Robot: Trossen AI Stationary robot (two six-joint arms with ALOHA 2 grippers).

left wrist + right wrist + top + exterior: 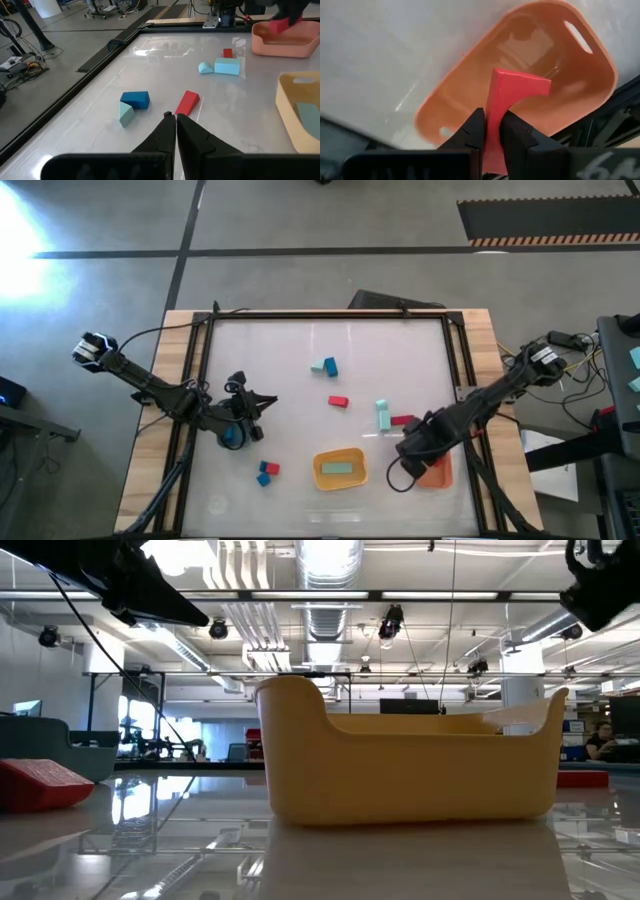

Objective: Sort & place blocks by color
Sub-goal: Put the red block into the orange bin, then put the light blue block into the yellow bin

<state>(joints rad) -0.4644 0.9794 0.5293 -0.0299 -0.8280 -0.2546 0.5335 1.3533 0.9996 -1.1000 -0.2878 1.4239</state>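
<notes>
Blocks lie loose on the table. A teal-and-blue pair (pixel 323 366) lies far of the middle. A red block (pixel 338 401), a teal bar (pixel 382 415) and another red block (pixel 402 421) lie toward the right. A blue-and-red pair (pixel 266 471) lies near the front. My left gripper (pixel 176 119) is shut and hovers short of the red block (pixel 188 102), with a blue block (pixel 136 98) and a teal wedge (pixel 126 114) beside it. My right gripper (pixel 492 117) is shut on a red block (pixel 512 95) above the orange bin (pixel 470 75). My right gripper pinches the red block between its two fingers (pixel 472 125) by one end (pixel 494 112). The other end (pixel 522 82) sticks out past the fingertips. The block is lifted clear and hangs over the hollow of the orange bin (pixel 437 472).
The yellow bin (pixel 322 471) stands at the near middle with a teal block (pixel 339 468) inside. A grey-blue bin (pixel 232 440) sits under my left arm. The table has a raised dark frame (pixel 330 315). In the low view the yellow bin (pixel 400 770) fills the middle.
</notes>
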